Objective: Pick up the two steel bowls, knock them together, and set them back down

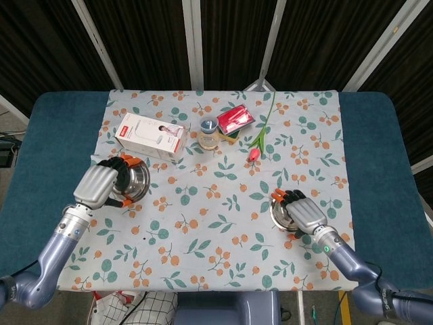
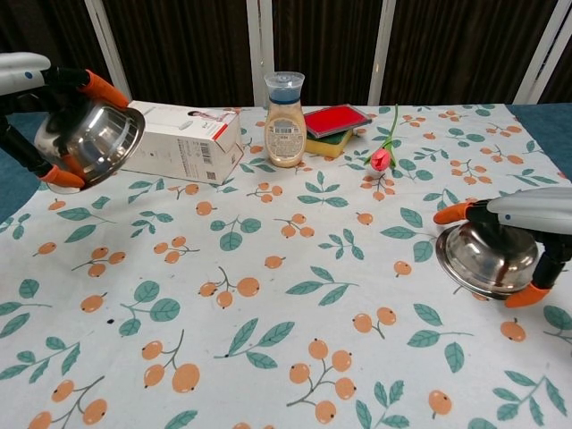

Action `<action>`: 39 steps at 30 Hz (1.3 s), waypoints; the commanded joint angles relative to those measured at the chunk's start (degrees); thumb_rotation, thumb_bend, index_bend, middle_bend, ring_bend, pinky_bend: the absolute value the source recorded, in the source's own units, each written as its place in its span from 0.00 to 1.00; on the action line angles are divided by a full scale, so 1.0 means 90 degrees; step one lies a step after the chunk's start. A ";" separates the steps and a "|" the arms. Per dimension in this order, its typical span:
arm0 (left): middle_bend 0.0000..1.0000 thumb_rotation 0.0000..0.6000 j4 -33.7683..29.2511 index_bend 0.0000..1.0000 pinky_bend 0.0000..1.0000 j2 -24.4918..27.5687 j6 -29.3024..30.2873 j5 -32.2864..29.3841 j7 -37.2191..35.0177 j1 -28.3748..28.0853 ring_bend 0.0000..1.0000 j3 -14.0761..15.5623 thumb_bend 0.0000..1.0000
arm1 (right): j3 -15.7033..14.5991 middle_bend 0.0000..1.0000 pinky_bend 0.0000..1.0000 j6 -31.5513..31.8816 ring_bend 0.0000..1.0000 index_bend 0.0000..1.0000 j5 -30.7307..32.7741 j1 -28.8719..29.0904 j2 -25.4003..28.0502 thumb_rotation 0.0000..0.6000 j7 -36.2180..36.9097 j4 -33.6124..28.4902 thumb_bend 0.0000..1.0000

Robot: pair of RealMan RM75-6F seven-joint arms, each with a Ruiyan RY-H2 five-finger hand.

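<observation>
One steel bowl [image 1: 137, 181] [image 2: 93, 136] is off the table at the left, tilted with its mouth facing right. My left hand [image 1: 100, 185] [image 2: 34, 82] grips it from behind, orange fingertips hooked over the rim. The second steel bowl [image 1: 279, 211] [image 2: 487, 259] sits on the floral cloth at the right. My right hand [image 1: 302, 214] [image 2: 529, 211] lies over it. Its fingers reach round the far rim, and the thumb presses the near rim. The bowl still touches the cloth.
A white box [image 1: 150, 135] [image 2: 183, 141] lies just behind the left bowl. A sauce bottle [image 1: 209, 133] [image 2: 285, 107], a red pad on a sponge [image 1: 235, 120] [image 2: 335, 122] and a red tulip [image 1: 254, 153] [image 2: 382, 159] stand at the back centre.
</observation>
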 commanded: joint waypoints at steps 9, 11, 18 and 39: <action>0.50 1.00 0.0141 0.32 0.53 -0.0041 -0.0117 -0.0105 0.0014 -0.0040 0.39 -0.0033 0.24 | -0.0037 0.12 0.41 -0.0063 0.17 0.20 0.0235 0.0238 -0.0084 1.00 -0.0189 0.0053 0.20; 0.50 1.00 0.0159 0.32 0.53 -0.0047 -0.0139 -0.0120 0.0013 -0.0044 0.39 -0.0030 0.24 | -0.0048 0.19 0.49 -0.0065 0.23 0.27 0.0265 0.0260 -0.0096 1.00 -0.0227 0.0070 0.22; 0.50 1.00 0.0218 0.32 0.53 -0.0070 -0.0177 -0.0156 0.0031 -0.0054 0.39 -0.0032 0.24 | -0.0119 0.43 0.77 -0.0018 0.52 0.49 0.0426 0.0320 -0.0111 1.00 -0.0389 0.0081 0.33; 0.50 1.00 0.0233 0.33 0.53 -0.0178 0.0048 0.0123 -0.0135 0.0029 0.39 -0.0033 0.25 | -0.0096 0.84 1.00 0.0610 0.96 0.94 -0.0135 0.0118 0.0656 1.00 0.0465 -0.0689 0.52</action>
